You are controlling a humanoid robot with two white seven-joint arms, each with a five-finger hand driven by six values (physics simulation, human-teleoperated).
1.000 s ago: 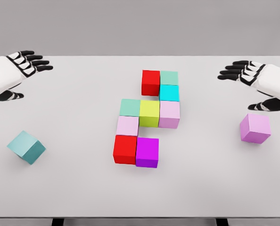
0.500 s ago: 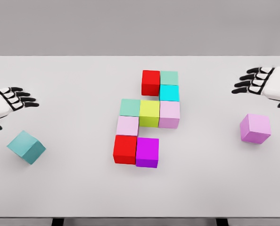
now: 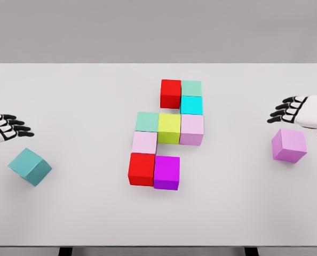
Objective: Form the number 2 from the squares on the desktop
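Both open hands, left hand (image 3: 4, 129) and right hand (image 3: 302, 112), have drawn back toward the table (image 3: 84, 96) edges.

The scene is bright and evenly lit, with soft, diffuse light that seems to come from above. The flat white desk (image 3: 84, 213) shows no glare or hot spots, and the plain grey wall behind it is uniform. Shadows are faint: only a thin, pale darkening hugs the bases of the coloured cubes, such as the loose teal cube (image 3: 30, 166) and the loose lilac cube (image 3: 289, 145). Cube tops read lighter than their front faces. Edges look slightly soft, as in a compressed render, but nothing is out of focus, and the desk's edges run straight without visible distortion.
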